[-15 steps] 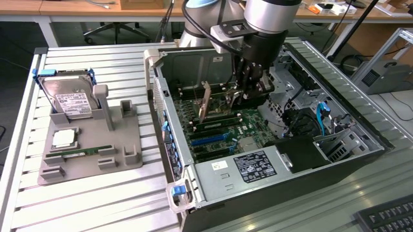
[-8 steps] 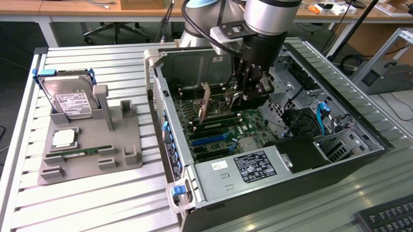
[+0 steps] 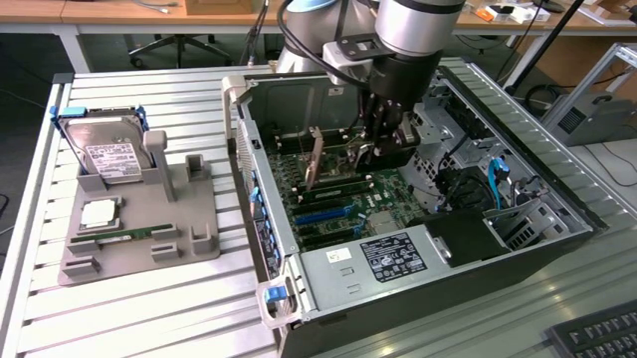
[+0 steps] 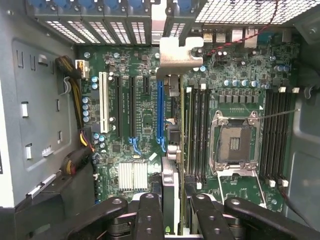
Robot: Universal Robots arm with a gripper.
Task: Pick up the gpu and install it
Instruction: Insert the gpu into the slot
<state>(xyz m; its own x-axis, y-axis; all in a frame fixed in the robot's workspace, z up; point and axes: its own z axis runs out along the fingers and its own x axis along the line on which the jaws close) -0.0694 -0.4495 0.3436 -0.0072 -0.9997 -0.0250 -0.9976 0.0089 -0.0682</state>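
Silver arm (image 3: 418, 30) vertical inside PC case (image 3: 557, 224), jaws clamping gpu (image 3: 315, 160) edgewise

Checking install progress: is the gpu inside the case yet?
Inside: gpu stands on edge above the motherboard, held by the tool.

slatted metal table (image 3: 149, 313), open computer case (image 3: 398, 283) at its middle, grey parts holder (image 3: 149, 246) beside it, keyboard (image 3: 597, 337) at one corner

Exterior view: bright, even overhead light, soft short shadows, mild sheen on the ribbed silver metal table (image 3: 149, 313); interior of the open black computer case (image 3: 557, 246) darker at centre right. Wrist view: dimmer, green motherboard (image 4: 145, 120) evenly lit and sharp, black finger links (image 4: 150, 220) at lower frame dark and soft; glare on perforated grille, upper right.
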